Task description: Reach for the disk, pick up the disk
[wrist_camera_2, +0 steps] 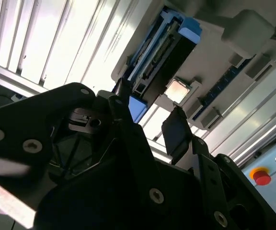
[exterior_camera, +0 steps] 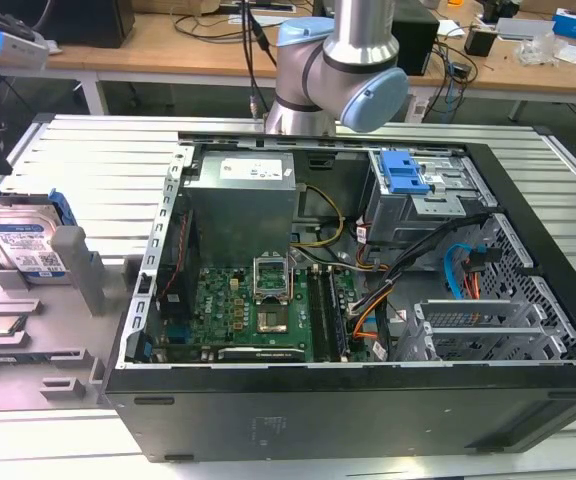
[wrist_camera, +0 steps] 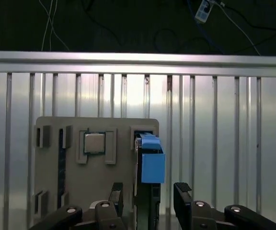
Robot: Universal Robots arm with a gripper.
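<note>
First wrist view: end effector spread wide (gripping nothing), framing the disk.

gripper: jaws apart, disk's near end seen between them | disk: edge-on in grey holder | processor chip: just beside disk

Print on disk too small to read.

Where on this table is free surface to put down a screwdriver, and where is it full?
Bare ribbed table lies past the grey fixture, alongside the computer case. Crowded: the fixture, where the open tool hangs by the disk, next to the chip.
</note>
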